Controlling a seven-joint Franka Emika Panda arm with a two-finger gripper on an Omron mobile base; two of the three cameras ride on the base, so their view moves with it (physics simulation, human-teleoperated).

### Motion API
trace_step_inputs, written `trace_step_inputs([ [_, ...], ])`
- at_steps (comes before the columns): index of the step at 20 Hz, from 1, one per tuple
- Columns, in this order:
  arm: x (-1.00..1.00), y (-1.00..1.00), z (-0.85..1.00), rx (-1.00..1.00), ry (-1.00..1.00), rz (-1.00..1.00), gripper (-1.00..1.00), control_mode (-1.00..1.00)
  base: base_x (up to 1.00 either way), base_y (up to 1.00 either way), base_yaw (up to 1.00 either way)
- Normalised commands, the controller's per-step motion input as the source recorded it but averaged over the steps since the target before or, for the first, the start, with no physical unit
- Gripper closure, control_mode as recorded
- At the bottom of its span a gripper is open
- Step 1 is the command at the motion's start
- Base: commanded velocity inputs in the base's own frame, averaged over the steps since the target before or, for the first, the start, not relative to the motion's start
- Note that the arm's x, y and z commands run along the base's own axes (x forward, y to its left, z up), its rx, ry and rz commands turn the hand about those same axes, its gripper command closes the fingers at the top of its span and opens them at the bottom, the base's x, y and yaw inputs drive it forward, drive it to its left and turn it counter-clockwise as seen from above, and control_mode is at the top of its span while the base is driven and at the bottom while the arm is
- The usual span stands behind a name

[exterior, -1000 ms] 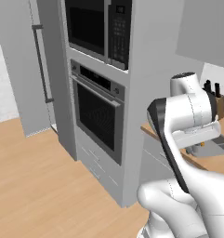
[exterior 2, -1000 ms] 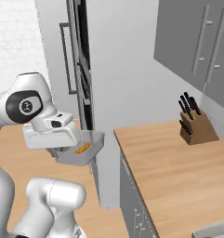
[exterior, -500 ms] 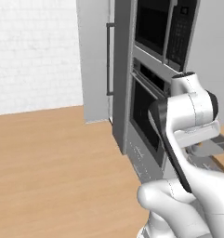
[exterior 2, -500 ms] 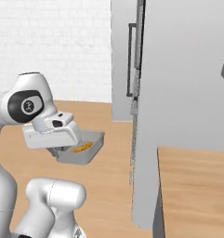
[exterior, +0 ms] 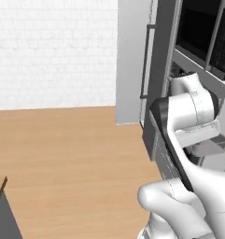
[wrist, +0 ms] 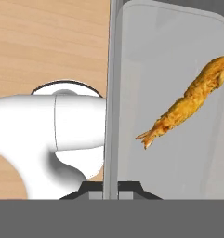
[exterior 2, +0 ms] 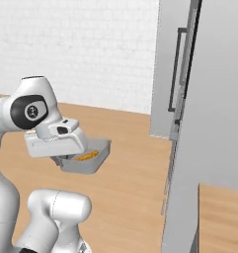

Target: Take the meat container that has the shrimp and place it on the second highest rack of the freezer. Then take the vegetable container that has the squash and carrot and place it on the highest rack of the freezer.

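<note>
Carrying the meat container by one long rim, the gripper is clenched on that thin wall, a finger on either side of it as far as the hand view lets me judge, since the tips are mostly cut off at the bottom. The container hangs out in front of the arm's wrist over the wood floor, well apart from the freezer, whose tall grey side and dark bar handle stand to the right in the right base view.

Judging by its look, the tray is a stiff, light, shallow tub; held by one edge only, it could sag or twist, so keeping it level matters. Its bottom looks smooth, and the shrimp lies loose on it, likely to slide if tipped.

The shrimp's long axis runs diagonally across the tray floor, its tail toward the gripped rim and its thick end toward the far wall. The tray's own long axis runs along the gripped rim.
</note>
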Motion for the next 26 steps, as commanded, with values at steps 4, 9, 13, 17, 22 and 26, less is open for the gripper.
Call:
trace_step_inputs([
  [4, 0.00, 0.00, 0.00, 0.00, 0.00, 0.00, 1.00, 1.00, 0.67, 0.24, 0.20],
  [9, 0.00, 0.00, 0.00, 0.00, 0.00, 0.00, 1.00, 1.00, 0.92, 0.34, 0.09],
  [13, 0.00, 0.00, 0.00, 0.00, 0.00, 0.00, 1.00, 1.00, 0.88, 0.43, 0.03],
  [17, 0.00, 0.00, 0.00, 0.00, 0.00, 0.00, 1.00, 1.00, 0.93, 0.52, 0.00],
  [22, 0.00, 0.00, 0.00, 0.00, 0.00, 0.00, 1.00, 1.00, 0.83, 0.57, 0.00],
  [26, 0.00, 0.00, 0.00, 0.00, 0.00, 0.00, 1.00, 1.00, 0.92, 0.59, 0.00],
])
